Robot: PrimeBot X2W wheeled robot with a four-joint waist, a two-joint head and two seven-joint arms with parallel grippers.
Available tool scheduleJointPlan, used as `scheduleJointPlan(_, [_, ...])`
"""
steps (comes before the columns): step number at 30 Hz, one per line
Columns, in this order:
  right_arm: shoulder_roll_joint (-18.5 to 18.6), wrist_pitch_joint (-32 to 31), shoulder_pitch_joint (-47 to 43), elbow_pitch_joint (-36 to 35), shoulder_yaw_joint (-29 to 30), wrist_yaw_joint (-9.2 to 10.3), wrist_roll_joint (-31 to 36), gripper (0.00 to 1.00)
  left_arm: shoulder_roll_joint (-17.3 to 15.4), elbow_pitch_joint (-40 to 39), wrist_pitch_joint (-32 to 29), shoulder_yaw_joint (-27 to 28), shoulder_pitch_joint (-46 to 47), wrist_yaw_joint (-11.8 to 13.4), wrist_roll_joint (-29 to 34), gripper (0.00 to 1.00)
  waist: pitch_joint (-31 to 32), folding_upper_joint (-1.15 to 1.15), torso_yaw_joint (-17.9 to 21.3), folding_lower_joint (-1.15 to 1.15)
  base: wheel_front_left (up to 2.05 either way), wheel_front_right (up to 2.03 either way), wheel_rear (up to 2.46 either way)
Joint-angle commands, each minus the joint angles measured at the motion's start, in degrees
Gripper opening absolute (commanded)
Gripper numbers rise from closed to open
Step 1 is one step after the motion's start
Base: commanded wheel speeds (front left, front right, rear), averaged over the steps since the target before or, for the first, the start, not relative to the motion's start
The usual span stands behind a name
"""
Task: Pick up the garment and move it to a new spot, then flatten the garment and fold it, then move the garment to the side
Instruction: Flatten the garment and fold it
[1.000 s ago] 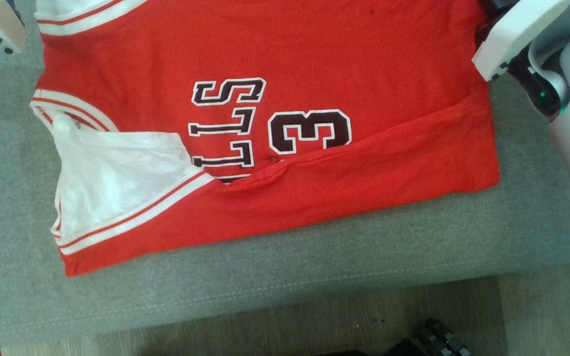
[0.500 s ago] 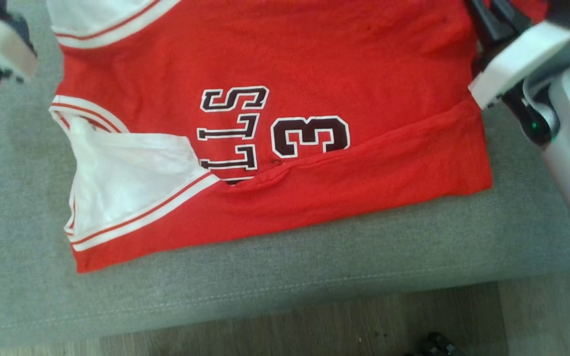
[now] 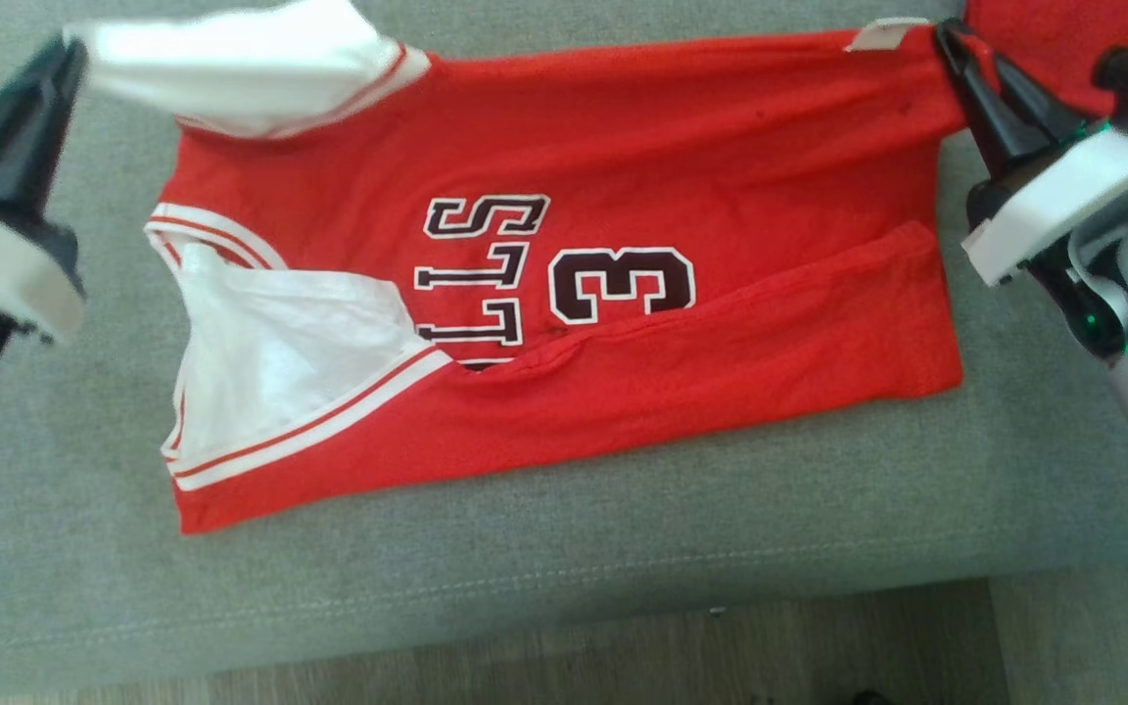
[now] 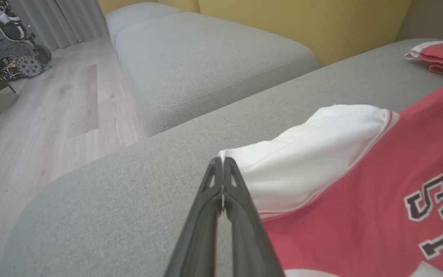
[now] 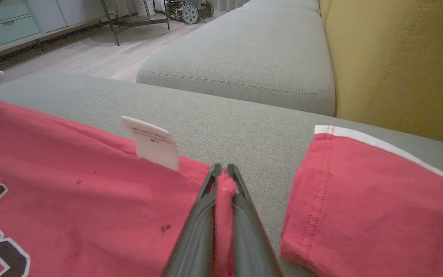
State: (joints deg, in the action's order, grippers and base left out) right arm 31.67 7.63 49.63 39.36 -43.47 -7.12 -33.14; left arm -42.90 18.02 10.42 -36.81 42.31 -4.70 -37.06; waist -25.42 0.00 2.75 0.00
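The garment [image 3: 721,147] is a red jersey with white sleeves and dark lettering, lying on a grey sofa cushion [image 3: 564,587] with its near side folded over. My left gripper [image 3: 70,54] is shut on the far white sleeve [image 3: 251,69], which lifts off the cushion; the left wrist view shows its fingertips [image 4: 221,161] pinching the sleeve's edge [image 4: 302,154]. My right gripper [image 3: 944,34] is shut on the garment's far right corner, with red cloth [image 5: 90,192] bunched between the fingertips [image 5: 223,177]. A white label [image 5: 154,144] sticks up beside them.
A second red garment [image 3: 1034,39] with white trim lies just right of my right gripper, also visible as a folded piece [image 5: 360,200]. A yellow backrest [image 5: 398,57] stands behind it. Another grey cushion [image 4: 206,57] lies beyond. Wooden floor [image 3: 623,666] runs along the near edge.
Both grippers have moved a little, bringing the garment's far edge and white sleeve toward the near side. The head view itself has shifted too.
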Motion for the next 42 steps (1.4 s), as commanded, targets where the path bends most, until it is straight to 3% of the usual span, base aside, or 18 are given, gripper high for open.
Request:
scheduleJointPlan(1, [1.67, 0.06, -1.98, -1.90, 0.50, -0.36, -0.24, 0.00, -4.26, -2.39, -0.55, 2.95, 0.31, 0.24, -0.74, 0.00, 0.53, 0.00, -0.32, 0.00, 0.00, 0.00, 0.00])
scheduleJointPlan(9, [3.88, 2.19, -5.87, -7.17, 0.07, -0.36, 4.60, 0.00, -9.76, -10.04, -3.44, 2.06, -7.47, -0.05, -3.76, 0.00, 2.43, 0.00, -0.98, 0.00, 0.00, 0.00, 0.00])
scheduleJointPlan(22, [8.31, -1.09, -11.31, -11.55, -3.35, -0.36, 7.94, 0.00, -15.55, -14.91, -6.58, -1.63, -14.21, -1.75, -5.71, 0.00, 4.85, 0.00, -1.11, 0.00, 0.00, 0.00, 0.00])
scheduleJointPlan(28, [10.57, -2.80, -13.09, -13.96, -4.66, -0.36, 7.92, 0.00, -17.10, -16.98, -9.01, -4.89, -15.70, -2.46, -7.04, 0.00, 5.86, 0.00, -0.79, 0.00, 0.00, 0.00, 0.00])
scheduleJointPlan(37, [13.58, -8.34, -15.32, -18.35, -7.88, -0.36, 1.88, 0.00, -18.71, -18.64, -12.05, -9.15, -16.69, -2.74, -9.62, 0.00, 7.16, 0.00, -0.09, 0.00, 0.00, 0.00, 0.00])
scheduleJointPlan(38, [13.80, -8.75, -15.32, -18.57, -7.84, -0.36, 1.56, 0.41, -18.78, -18.74, -12.40, -9.48, -16.79, -2.75, -10.35, 0.00, 7.24, 0.00, -0.02, 0.00, 0.00, 0.00, 0.00])
scheduleJointPlan(39, [13.92, -9.21, -15.41, -18.67, -7.68, -0.36, 1.07, 1.00, -18.92, -19.09, -12.87, -10.04, -16.90, -2.76, -11.08, 0.00, 7.31, 0.00, 0.05, 0.00, 0.00, 0.00, 0.00])
scheduleJointPlan(40, [13.99, -9.66, -15.58, -18.87, -7.58, -0.36, 0.49, 1.00, -19.07, -19.43, -13.22, -10.50, -16.96, -2.76, -11.83, 0.11, 7.41, 0.00, 0.07, 0.00, 0.00, 0.00, 0.00])
scheduleJointPlan(41, [14.19, -10.01, -15.72, -19.12, -7.65, -0.36, 0.13, 1.00, -19.21, -19.80, -13.48, -10.91, -17.01, -2.77, -12.66, 0.44, 7.51, 0.00, 0.08, 0.00, 0.00, 0.00, 0.00])
scheduleJointPlan(42, [14.37, -10.22, -15.81, -19.28, -7.54, -0.36, -0.25, 1.00, -19.38, -20.15, -13.75, -11.28, -17.08, -2.77, -13.53, 1.00, 7.62, 0.00, 0.09, 0.00, 0.00, 0.00, 0.00])
